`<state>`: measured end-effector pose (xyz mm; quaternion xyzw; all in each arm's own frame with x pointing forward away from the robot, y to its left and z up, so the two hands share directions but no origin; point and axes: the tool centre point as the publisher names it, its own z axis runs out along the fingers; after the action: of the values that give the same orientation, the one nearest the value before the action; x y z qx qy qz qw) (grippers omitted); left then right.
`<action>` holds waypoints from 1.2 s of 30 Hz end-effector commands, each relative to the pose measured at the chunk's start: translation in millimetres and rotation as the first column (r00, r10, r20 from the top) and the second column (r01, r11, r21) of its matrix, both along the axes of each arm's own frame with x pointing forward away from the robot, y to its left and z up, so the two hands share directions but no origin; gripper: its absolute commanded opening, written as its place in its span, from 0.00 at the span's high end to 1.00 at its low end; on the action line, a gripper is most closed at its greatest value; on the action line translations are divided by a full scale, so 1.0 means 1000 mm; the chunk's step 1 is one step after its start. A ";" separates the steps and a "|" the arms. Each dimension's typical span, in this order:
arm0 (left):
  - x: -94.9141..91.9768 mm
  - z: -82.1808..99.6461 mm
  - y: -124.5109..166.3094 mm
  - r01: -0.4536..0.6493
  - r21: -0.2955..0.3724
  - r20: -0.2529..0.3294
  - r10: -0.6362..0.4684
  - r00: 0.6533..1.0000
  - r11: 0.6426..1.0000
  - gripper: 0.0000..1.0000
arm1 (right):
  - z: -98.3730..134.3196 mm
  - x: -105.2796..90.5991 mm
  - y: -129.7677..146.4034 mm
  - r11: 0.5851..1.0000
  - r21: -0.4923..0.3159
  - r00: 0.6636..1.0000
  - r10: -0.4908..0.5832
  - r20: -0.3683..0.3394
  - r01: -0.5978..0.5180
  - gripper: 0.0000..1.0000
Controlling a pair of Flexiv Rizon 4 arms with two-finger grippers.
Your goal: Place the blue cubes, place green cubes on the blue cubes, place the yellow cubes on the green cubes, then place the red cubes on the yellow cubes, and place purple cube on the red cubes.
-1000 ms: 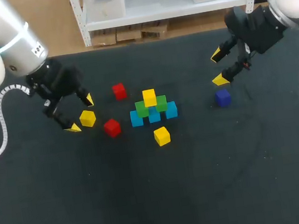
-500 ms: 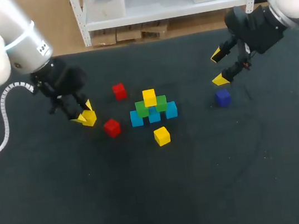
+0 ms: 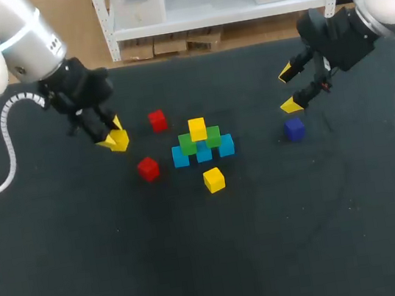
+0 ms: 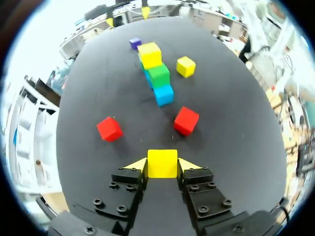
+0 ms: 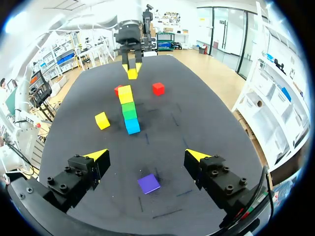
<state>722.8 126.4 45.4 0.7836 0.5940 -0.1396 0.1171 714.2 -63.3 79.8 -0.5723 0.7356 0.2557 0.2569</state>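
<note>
My left gripper is shut on a yellow cube and holds it just above the table, left of the stack. The stack has a row of blue cubes, two green cubes on them and one yellow cube on top. One red cube lies behind the held cube, another red cube in front of it. A loose yellow cube lies in front of the stack. The purple cube sits under my open right gripper, which hangs above the table at the right.
The dark table stretches wide and bare in front of the cubes. Its back edge runs just behind my two arms.
My left gripper went from open around the yellow cube to shut on it, then raised it and carried it slightly toward the back. The right arm has not moved.
</note>
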 end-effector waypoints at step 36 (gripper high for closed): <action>-0.023 0.031 -0.106 -0.301 -0.036 0.030 0.302 0.953 0.953 1.00 | 0.000 -0.001 0.000 1.000 0.002 1.000 0.000 0.002 0.000 0.00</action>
<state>696.4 22.7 77.5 0.6837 0.7020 -0.1151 0.1629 714.2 -63.3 79.9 -0.5723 0.7356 0.2557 0.2569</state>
